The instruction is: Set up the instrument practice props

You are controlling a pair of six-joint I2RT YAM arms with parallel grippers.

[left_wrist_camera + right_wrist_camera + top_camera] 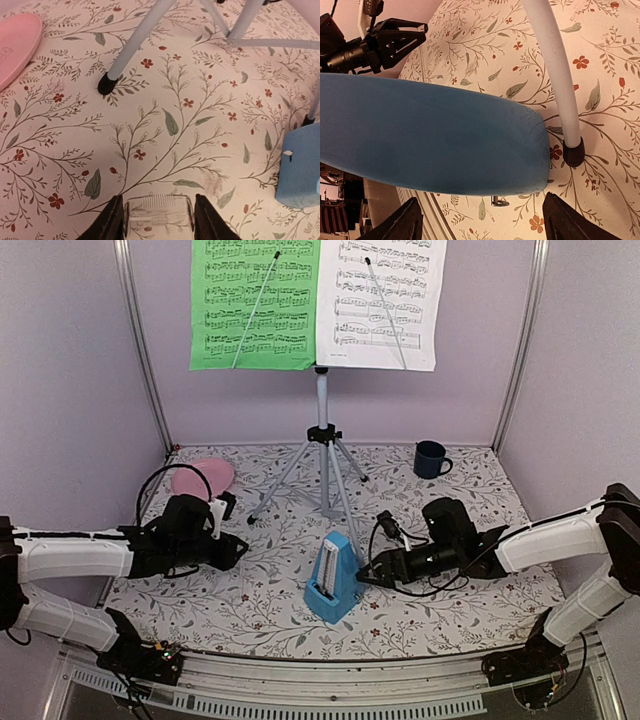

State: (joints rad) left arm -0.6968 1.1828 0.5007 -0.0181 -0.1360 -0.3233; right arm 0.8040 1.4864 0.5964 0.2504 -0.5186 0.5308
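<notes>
Right end effector [366, 574]: jaws spread wide, arm lying low and level just above the worktop [250, 615], aimed at the metronome [335, 580]. In the wrist view the blue body fills the space ahead of and between the two fingers. A gap shows on each side and neither pad touches it. I read it as open, holding nothing. The metronome stands upright on its base, directly in front of the fingertips.

Placement, my judgement: the metronome sits at the foot of the music stand [322, 440]. One rubber-capped tripod leg [572, 150] ends just beside it, on the side toward this end effector. That keeps the beat-keeper below the pages, where a player could take in both at a glance. The green page [255, 305] and white page [385, 300] lie side by side on the stand's desk, high above both end effectors. A thin retaining arm pins each one, presumably so they cannot slide off.

Left end effector [159, 220]: low over bare worktop, with the metronome ahead and to its right, well apart. Its jaws are partway apart. A clear ribbed piece [157, 212] sits between the fingers. I read it as held, not part of the end effector. A tripod foot lies ahead, and the pink plate [200, 478] is further off to its left.

The mug [430, 458] stands far beyond the right end effector, by the back wall. I don't count it as part of the setup.
</notes>
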